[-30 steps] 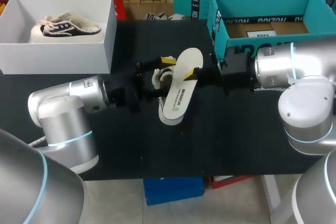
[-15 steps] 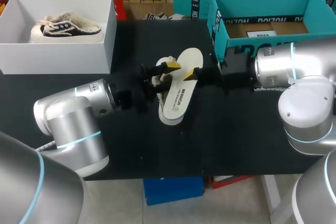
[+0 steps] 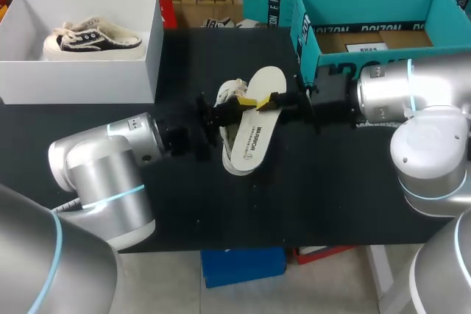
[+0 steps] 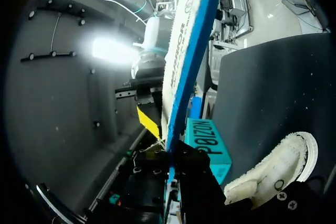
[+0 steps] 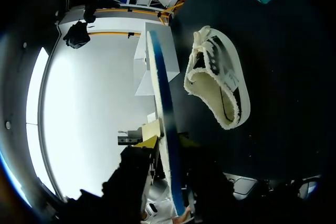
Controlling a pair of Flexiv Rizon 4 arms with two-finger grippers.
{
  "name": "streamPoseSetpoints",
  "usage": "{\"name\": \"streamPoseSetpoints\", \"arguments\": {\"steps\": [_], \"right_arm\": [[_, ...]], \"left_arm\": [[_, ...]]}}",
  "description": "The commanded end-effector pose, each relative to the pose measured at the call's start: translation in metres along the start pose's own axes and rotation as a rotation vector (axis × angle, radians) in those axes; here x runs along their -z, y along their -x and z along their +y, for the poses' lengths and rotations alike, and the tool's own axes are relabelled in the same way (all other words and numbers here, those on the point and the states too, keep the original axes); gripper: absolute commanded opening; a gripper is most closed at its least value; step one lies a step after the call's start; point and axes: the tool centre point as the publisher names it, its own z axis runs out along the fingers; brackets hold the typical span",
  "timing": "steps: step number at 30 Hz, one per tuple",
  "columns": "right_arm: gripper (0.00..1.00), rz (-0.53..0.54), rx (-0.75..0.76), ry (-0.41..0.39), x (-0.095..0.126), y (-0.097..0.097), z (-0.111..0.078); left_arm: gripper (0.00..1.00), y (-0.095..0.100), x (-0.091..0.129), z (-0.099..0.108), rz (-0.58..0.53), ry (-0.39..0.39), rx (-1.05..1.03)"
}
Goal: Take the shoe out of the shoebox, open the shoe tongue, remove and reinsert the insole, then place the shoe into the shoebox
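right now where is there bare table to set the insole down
Bare table lies along the near edge, in front of the insole, plus a smaller strip between white box and teal box. The middle is crowded: left gripper, right gripper and shoe.

The surface point(image 3: 331, 204) was a flat, matte black top that spanned the head view from side to side, its front edge running straight along the near side. In both wrist views it showed as the same dark plane, dotted with a few pale specks.
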Motion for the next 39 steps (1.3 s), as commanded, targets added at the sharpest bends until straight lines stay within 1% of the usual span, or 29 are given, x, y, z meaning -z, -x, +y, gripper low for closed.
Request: {"name": "streamPoseSetpoints", "arguments": {"steps": [1,6,10,13,15,18,22,27,32,37,39], "right_arm": [[1.0,-0.032,0.007,0.002,0.009,-0.001,0.0],[1.0,-0.116,0.024,0.043,0.03,0.005,-0.008],[1.0,-0.193,0.042,0.12,0.047,0.009,-0.017],[1.0,-0.266,0.034,0.169,0.055,0.01,-0.025],[1.0,-0.296,0.024,0.206,0.06,0.011,-0.031],[1.0,-0.342,0.006,0.266,0.069,0.012,-0.042],[1.0,-0.352,-0.019,0.34,0.08,0.014,-0.056],[1.0,-0.378,-0.042,0.398,0.09,0.016,-0.071],[1.0,-0.393,-0.064,0.462,0.1,0.021,-0.082],[1.0,-0.397,-0.063,0.47,0.101,0.022,-0.083],[1.0,-0.397,-0.063,0.47,0.101,0.022,-0.083]], "left_arm": [[0.0,0.002,0.007,-0.002,0.11,-0.025,-0.005],[0.0,-0.004,0.03,-0.001,0.284,0.023,-0.024],[0.0,-0.005,0.051,0.0,0.38,0.066,0.005],[0.0,-0.013,0.064,0.0,0.493,0.096,0.031],[0.0,-0.018,0.072,-0.002,0.541,0.109,0.04],[0.0,-0.024,0.081,-0.005,0.594,0.121,0.053],[0.0,-0.03,0.09,-0.006,0.659,0.121,0.061],[0.0,-0.035,0.101,-0.005,0.721,0.13,0.081],[0.0,-0.038,0.104,-0.005,0.753,0.131,0.113],[0.0,-0.045,0.103,-0.008,0.819,0.12,0.195],[0.0,-0.046,0.101,-0.008,0.838,0.11,0.187]]}}
